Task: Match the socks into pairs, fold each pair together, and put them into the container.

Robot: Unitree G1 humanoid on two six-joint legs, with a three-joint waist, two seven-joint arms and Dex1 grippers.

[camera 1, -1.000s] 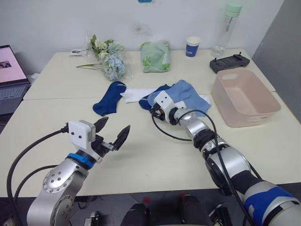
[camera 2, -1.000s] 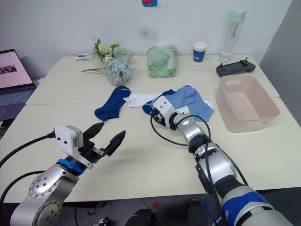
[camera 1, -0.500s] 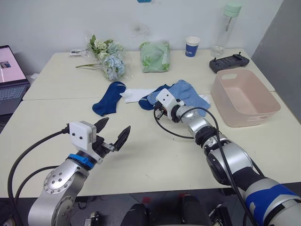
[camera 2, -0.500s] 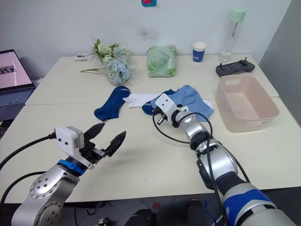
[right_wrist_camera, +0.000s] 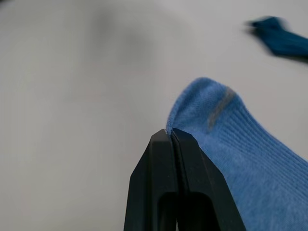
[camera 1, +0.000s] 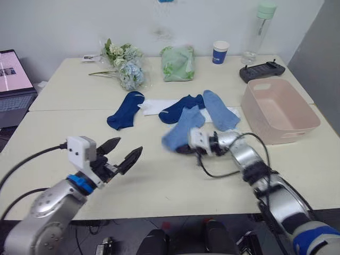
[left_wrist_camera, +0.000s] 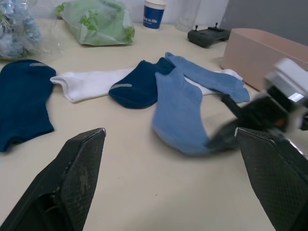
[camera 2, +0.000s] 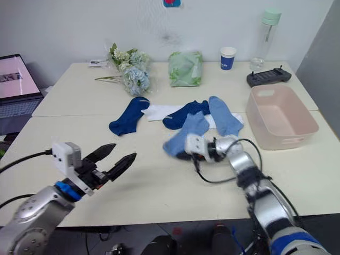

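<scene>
Looking down from the head camera, the pale pink rectangular plastic tub (camera 1: 279, 109) sits on the cream table (camera 1: 64, 127), and everything else is placed from it. Just beside its near-left corner lies one light blue fabric ankle sock (camera 1: 219, 110), touching a dark navy ankle sock (camera 1: 182, 108) that lies farther out on the same side. A white ankle sock (camera 1: 154, 106) stretches beyond that, and a second dark navy sock (camera 1: 125, 110) lies well apart from the tub, farthest left. The right gripper (camera 1: 180, 148), left of the tub and nearer the table's front edge, is clamped on the end of the second light blue ankle sock (camera 1: 182, 126). The left gripper (camera 1: 121, 154) hovers over the table well apart from the tub, its two black fingers spread with nothing between them. Behind the tub stand a black handheld controller (camera 1: 261, 71), a clear bottle with a green cap (camera 1: 256, 30) and a blue-and-white paper cup (camera 1: 219, 52); a pale green plastic bag (camera 1: 177, 62) and a bunch of pale blue flowers (camera 1: 125, 68) lie farther left.

From the left wrist, the wide-spread fingers (left_wrist_camera: 72, 185) frame the held light blue sock (left_wrist_camera: 178, 111), the navy sock (left_wrist_camera: 139, 86) and the tub's wall (left_wrist_camera: 260, 50).

From the right wrist, the black fingers (right_wrist_camera: 180, 187) are pressed together on the blue sock's toe end.
</scene>
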